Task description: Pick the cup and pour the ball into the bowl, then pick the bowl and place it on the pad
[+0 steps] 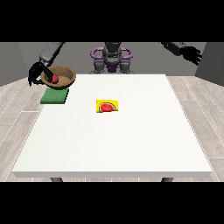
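A brown wooden bowl hangs just above the green pad at the table's far left, a little tilted. A red ball lies inside the bowl. The hand at the view's left has its fingers curled round the bowl's left rim. The hand at the view's right is raised well above and beyond the table's right side, fingers relaxed and holding nothing. A yellow cup with a red watermelon picture lies on its side near the table's middle.
The white table stretches wide towards the camera. The robot's torso stands behind the far edge. Grey wooden floor surrounds the table.
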Motion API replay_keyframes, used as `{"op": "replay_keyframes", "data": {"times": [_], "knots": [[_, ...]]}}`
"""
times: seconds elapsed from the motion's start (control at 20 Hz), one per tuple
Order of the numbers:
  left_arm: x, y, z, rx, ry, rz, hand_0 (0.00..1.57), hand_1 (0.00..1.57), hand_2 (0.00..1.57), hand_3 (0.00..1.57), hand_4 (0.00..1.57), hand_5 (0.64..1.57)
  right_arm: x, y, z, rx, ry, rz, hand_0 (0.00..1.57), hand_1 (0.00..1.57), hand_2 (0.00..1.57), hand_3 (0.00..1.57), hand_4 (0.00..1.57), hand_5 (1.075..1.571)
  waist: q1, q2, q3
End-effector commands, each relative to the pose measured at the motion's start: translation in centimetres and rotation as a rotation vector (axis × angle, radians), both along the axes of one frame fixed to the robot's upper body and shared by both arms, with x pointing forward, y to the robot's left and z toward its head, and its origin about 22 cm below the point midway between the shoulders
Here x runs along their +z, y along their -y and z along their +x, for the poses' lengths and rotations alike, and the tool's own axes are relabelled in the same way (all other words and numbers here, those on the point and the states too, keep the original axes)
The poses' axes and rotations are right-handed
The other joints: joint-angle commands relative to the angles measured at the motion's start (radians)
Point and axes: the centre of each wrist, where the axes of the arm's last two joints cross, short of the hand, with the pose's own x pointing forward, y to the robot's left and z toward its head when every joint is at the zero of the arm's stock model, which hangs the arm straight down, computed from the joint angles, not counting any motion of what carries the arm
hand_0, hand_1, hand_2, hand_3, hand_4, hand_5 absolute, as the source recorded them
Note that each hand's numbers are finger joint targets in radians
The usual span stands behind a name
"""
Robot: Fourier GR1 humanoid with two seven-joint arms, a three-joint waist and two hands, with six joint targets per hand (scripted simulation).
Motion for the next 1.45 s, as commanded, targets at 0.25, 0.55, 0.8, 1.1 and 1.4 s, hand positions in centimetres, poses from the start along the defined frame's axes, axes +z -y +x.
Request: {"op": "replay_keyframes", "data": {"times": [0.25, 0.55, 0.8, 1.1, 1.4], "knots": [[3.6, -7.7, -2.1, 0.058, 0.075, -0.015, 0.0, 0.0, 0.0, 0.0, 1.21, 1.563, 1.4, -0.1, 1.2, -0.034, 0.088, 0.012, 1.57, 1.57, 1.57, 0.0, 0.76, 1.567, 0.005, 0.066, -0.0001], [4.5, -8.1, -2.4, 0.034, 0.125, -0.014, 0.0, 0.0, 0.0, 0.0, 1.19, 1.558, 3.2, 4.8, -0.8, -0.186, 0.072, -0.004, 1.22, 1.22, 1.41, 1.3, 0.0, 1.553, 0.014, 0.123, 0.0005], [5.5, -6.9, -1.6, 0.024, 0.144, -0.004, 0.0, 0.0, 0.0, 0.0, 1.18, 1.552, 2.3, 3.6, 0.2, -0.121, 0.089, 0.036, 0.32, 0.32, 0.48, 0.73, 0.0, 1.495, 0.025, 0.144, 0.001], [2.6, -0.8, 0.2, -0.064, 0.024, -0.009, 0.0, 0.0, 0.0, 0.0, 1.01, 1.569, 3.0, 3.5, 0.8, -0.112, -0.017, 0.053, 0.0, 0.0, 0.0, 0.0, 0.0, 1.361, 0.017, -0.008, 0.0021], [-2.3, 1.4, -0.4, -0.037, -0.242, -0.039, 0.0, 0.0, 0.0, 0.0, 0.9, 1.559, 5.4, -0.9, 4.4, 0.077, -0.011, 0.116, 0.0, 0.0, 0.0, 0.0, 0.48, 1.434, -0.037, -0.275, -0.0017]]}}
